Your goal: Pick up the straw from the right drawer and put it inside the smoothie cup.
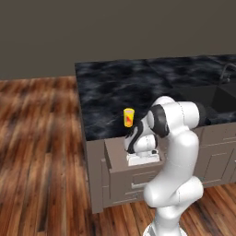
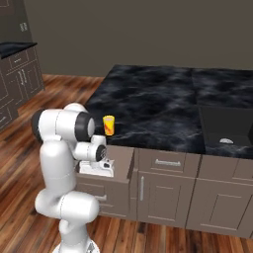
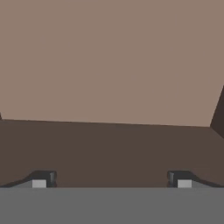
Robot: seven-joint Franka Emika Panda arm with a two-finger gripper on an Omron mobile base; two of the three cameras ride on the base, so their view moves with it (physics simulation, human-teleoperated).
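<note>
The top drawer [image 1: 115, 156] [image 2: 122, 165] stands pulled out from the island's near left corner. My hand points down into it, and the open gripper [image 3: 111, 179] has its fingertips [image 3: 43, 178] set wide apart with nothing between them. In front of them lie only the drawer's bare brown floor [image 3: 109, 61] and a darker wall. The straw is hidden from every view. The smoothie cup [image 1: 129, 117] [image 2: 108, 124], yellow-orange with a red mark, stands upright on the black counter just behind the drawer, close to my forearm.
The black marble counter [image 1: 138, 87] [image 2: 158, 99] holds a dark sink [image 2: 227, 128] with a faucet [image 1: 226, 71] to the right. Matching shut drawer fronts [image 2: 168, 162] and doors run under it. More cabinets [image 2: 15, 74] stand far left. Wooden floor surrounds the island.
</note>
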